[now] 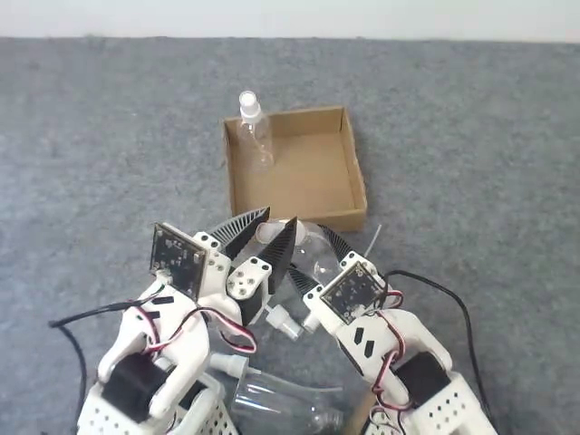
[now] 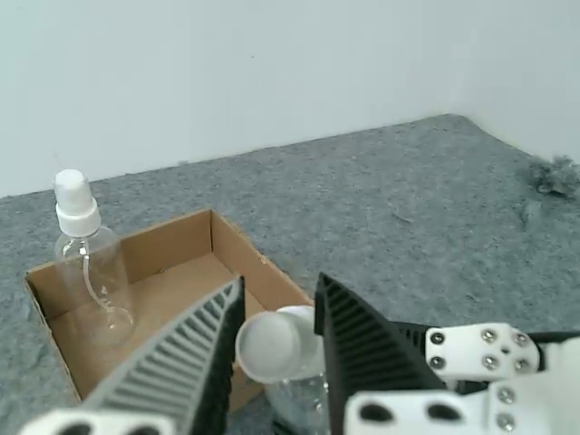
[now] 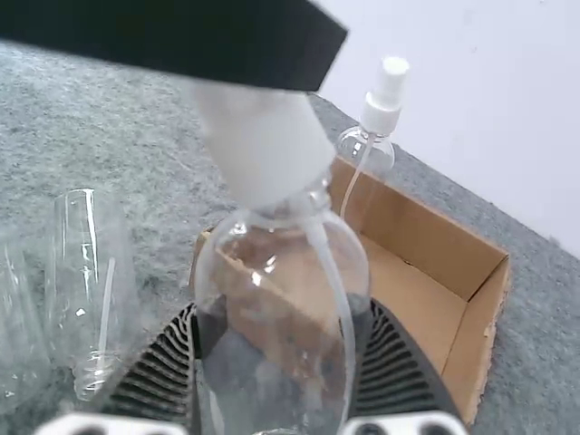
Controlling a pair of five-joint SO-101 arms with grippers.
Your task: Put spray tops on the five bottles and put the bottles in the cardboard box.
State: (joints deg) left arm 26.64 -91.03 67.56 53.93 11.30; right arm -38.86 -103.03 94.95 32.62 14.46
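Skirting the loose bottles (image 1: 281,399) and spare spray top (image 1: 283,322) lying nearest on the desk (image 1: 471,136). Gripping a clear bottle (image 3: 272,272) round its belly with the right hand (image 3: 281,362), just this side of the box (image 1: 349,168); pinching its spray top (image 2: 270,346) with the left hand (image 2: 276,335). Could seat crooked if tilted; could spin or slip in that grip, being smooth. Farther off, could clip the box wall, or topple the capped bottle (image 1: 256,136) standing in its far left corner.
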